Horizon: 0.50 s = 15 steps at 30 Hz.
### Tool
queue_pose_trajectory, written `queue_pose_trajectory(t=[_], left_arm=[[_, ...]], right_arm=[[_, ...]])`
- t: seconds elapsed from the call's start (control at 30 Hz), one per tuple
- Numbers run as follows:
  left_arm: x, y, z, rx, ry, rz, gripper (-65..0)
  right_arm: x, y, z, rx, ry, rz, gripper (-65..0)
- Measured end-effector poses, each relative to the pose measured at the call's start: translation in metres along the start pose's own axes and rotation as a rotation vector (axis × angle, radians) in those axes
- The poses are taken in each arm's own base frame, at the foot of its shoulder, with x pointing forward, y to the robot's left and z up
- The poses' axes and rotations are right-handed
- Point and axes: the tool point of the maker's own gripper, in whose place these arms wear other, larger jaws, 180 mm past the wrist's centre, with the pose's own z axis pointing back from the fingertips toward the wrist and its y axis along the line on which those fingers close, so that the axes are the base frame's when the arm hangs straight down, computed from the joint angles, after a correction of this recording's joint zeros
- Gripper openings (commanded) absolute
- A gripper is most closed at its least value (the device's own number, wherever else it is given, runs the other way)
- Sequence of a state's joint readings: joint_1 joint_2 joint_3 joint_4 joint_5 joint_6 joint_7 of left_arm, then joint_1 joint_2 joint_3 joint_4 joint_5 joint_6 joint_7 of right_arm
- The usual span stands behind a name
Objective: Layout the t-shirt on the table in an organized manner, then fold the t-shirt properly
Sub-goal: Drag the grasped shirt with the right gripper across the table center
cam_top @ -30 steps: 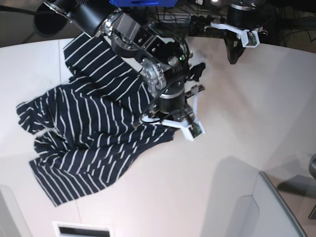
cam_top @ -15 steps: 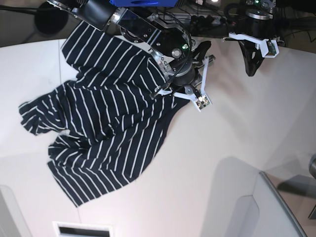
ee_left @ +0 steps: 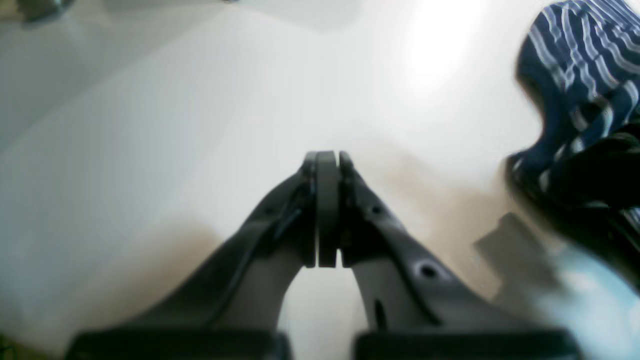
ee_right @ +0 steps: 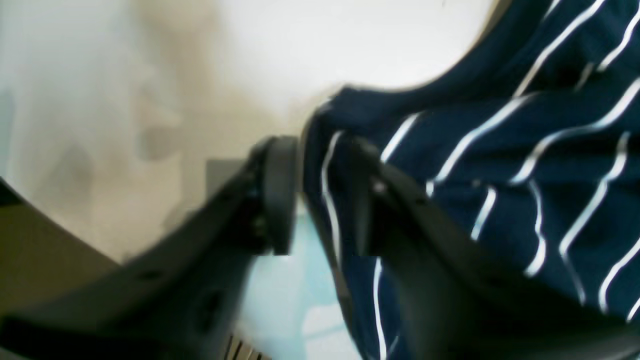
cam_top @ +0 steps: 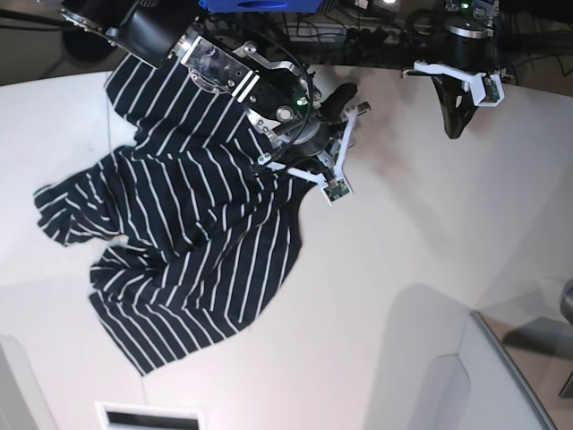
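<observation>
The t-shirt [cam_top: 188, 233], dark navy with thin white stripes, lies rumpled across the left half of the white table [cam_top: 403, 233]; one sleeve reaches the far edge. My right gripper [cam_top: 304, 157] hangs over the shirt's upper right edge. In the right wrist view its jaws [ee_right: 320, 145] stand apart, with a fold of the t-shirt [ee_right: 500, 165] between them. My left gripper [cam_top: 454, 125] is up at the far right, shut and holding nothing. In the left wrist view its fingers [ee_left: 327, 160] are pressed together above bare table [ee_left: 200, 100], and the t-shirt [ee_left: 585, 60] shows at the right edge.
Cables [cam_top: 358, 36] run behind the table's curved far edge. A pale box-like shape [cam_top: 448, 376] sits at the near right corner, and a white slotted panel [cam_top: 148, 417] at the near left edge.
The right gripper's jaws have parted around the shirt edge they held, and the arm has shifted slightly back and left. The shirt was dragged and spread toward the far right. The left arm moved right, then held.
</observation>
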<state>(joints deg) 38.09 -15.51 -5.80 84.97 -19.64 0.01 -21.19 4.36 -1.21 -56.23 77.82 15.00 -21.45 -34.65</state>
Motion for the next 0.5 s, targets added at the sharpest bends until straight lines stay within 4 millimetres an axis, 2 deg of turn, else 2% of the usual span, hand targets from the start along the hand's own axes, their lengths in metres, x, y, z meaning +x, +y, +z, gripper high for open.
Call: queue_pose_trajectory(t=[0.13, 0.23, 0.3, 0.43, 0.5], left_arm=[[-0.010, 0.003, 0.002, 0.010, 0.027, 0.001, -65.0], [-0.008, 0.003, 0.001, 0.009, 0.020, 0.002, -65.0], [-0.009, 0.003, 0.002, 0.010, 0.024, 0.001, -65.0], [-0.010, -0.002, 0.002, 0.000, 0.026, 0.000, -65.0], [-0.010, -0.001, 0.001, 0.000, 0.024, -0.001, -65.0]], right_arm=[[0.004, 0.000, 0.002, 0.002, -0.018, 0.000, -42.3], [0.026, 0.001, 0.011, 0.017, -0.136, 0.014, -46.1], [0.040, -0.003, 0.021, 0.013, -0.223, 0.003, -49.8], [0.050, -0.015, 0.031, 0.006, -0.320, 0.020, -64.1], [0.055, -0.029, 0.028, -0.023, -0.349, 0.016, -64.5]])
